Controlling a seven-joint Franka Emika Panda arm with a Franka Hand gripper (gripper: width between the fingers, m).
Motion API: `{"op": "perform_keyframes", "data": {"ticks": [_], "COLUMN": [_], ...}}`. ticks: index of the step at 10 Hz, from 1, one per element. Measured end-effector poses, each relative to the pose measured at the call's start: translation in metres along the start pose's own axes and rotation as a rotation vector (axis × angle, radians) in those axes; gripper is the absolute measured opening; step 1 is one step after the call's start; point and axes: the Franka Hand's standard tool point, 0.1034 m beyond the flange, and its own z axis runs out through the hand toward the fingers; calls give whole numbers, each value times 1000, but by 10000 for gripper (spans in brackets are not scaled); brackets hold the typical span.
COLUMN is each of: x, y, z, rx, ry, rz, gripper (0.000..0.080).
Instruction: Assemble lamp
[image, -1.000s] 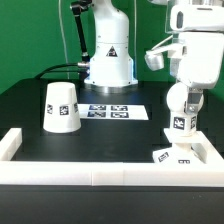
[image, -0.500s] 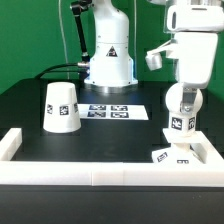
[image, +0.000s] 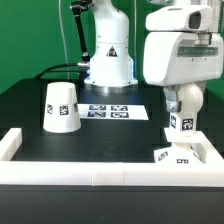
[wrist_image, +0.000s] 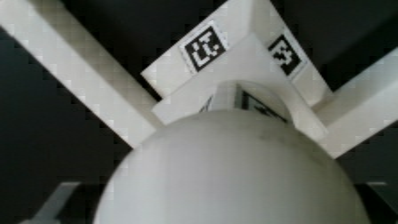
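Observation:
My gripper (image: 182, 100) is shut on the white ball-shaped bulb (image: 181, 112) and holds it upright, directly over the low flat base block (image: 177, 155) in the rail corner at the exterior view's right. I cannot tell if the bulb touches the base. In the wrist view the bulb (wrist_image: 222, 165) fills the foreground, and the tagged base (wrist_image: 222, 55) lies beyond it. The cone-shaped shade (image: 61, 107) stands alone at the exterior view's left.
The marker board (image: 112, 112) lies flat in the middle of the black table. A long white rail (image: 90, 171) edges the front and turns up at both ends. The arm's white pedestal (image: 110, 60) stands at the back.
The hand has turned about the bulb and now shows broader in the exterior view. The bulb stays almost in the same place over the base.

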Motion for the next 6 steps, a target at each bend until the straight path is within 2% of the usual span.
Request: {"op": "perform_keyframes", "data": {"ticks": [3, 6], "x": [2, 1], "y": [0, 2], "z": [-1, -1], "rx": [-4, -6], "ry": [3, 8], "rz": [294, 459], "gripper": [577, 577]}}
